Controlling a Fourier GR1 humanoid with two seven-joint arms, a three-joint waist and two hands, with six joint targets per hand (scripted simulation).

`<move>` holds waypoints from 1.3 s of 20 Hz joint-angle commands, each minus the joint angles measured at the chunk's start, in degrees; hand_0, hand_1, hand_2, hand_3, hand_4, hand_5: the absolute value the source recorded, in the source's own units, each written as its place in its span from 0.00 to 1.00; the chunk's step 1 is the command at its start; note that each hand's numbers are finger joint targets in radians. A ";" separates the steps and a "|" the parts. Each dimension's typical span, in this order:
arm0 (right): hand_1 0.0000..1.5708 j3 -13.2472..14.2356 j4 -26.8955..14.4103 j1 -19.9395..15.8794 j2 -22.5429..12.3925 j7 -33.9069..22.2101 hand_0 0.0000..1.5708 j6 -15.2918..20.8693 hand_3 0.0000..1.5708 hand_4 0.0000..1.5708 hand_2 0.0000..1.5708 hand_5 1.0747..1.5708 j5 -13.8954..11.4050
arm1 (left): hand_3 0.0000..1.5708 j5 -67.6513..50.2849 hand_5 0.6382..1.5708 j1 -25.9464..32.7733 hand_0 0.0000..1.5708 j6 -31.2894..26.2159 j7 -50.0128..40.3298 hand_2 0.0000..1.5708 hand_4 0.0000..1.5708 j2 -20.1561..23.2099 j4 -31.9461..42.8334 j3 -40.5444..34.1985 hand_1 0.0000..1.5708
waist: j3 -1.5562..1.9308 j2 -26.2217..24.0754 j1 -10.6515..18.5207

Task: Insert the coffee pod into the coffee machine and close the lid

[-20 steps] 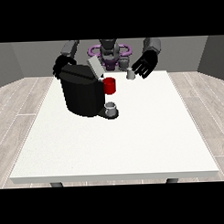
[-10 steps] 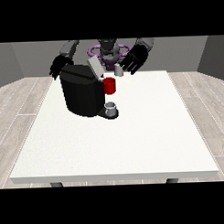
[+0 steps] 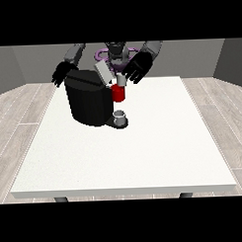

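White table (image 3: 144,157), small grey cup (image 3: 120,116) on the drip tray of the black coffee machine (image 3: 90,98), red front part (image 3: 118,93), grey coffee pod (image 3: 122,80) just above it, pinched by the hand at the view's right (image 3: 139,68), tilted open lid (image 3: 104,72) beside, hand at the view's left (image 3: 62,74) behind the machine, fingers curled, holding nothing.

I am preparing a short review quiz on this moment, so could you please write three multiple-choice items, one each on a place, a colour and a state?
1. Where on the white table does the coffee machine stand?
A. far part, towards the view's left
B. near edge, at the view's right
C. the near middle

2. What colour is the part on the machine's front?
A. green
B. red
C. yellow

3. How is the lid?
A. shut flat
C. lying on the table
B. raised and tilted

Answers: 1 A, it stands near the robot, left of centre. 2 B, it shows red. 3 B, the grey flap slants up above the machine.
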State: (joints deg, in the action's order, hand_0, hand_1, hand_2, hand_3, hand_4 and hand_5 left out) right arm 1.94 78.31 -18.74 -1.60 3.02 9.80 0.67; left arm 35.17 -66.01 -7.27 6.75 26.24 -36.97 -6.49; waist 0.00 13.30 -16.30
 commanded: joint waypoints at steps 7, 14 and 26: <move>0.00 -1.27 3.54 -1.26 -0.35 -6.29 0.00 -0.24 0.00 0.33 0.00 1.00 0.20 | 0.78 0.25 1.00 -1.04 0.81 -0.91 -0.58 0.83 0.33 -0.60 2.70 -0.76 0.81 | -0.03 -0.53 -2.30; 0.00 2.46 0.20 1.56 -2.03 1.57 0.00 -3.74 0.00 0.31 0.00 1.00 3.63 | 0.76 1.23 1.00 0.39 0.75 -0.63 0.20 0.80 0.32 -1.89 1.29 0.24 0.75 | 0.01 -0.05 -0.61; 0.00 2.18 -0.99 1.55 -1.31 1.98 0.00 -1.58 0.00 0.28 0.00 1.00 2.08 | 0.76 2.64 1.00 -0.65 0.78 -0.34 -0.58 0.81 0.31 -2.65 1.74 0.50 0.78 | 0.02 1.46 0.18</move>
State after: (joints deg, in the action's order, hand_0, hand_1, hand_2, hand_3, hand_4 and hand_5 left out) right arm 3.08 79.00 -17.31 -2.15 4.11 9.10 2.02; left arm 37.31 -66.19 -7.41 7.51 24.61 -35.22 -6.41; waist 0.03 14.29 -16.35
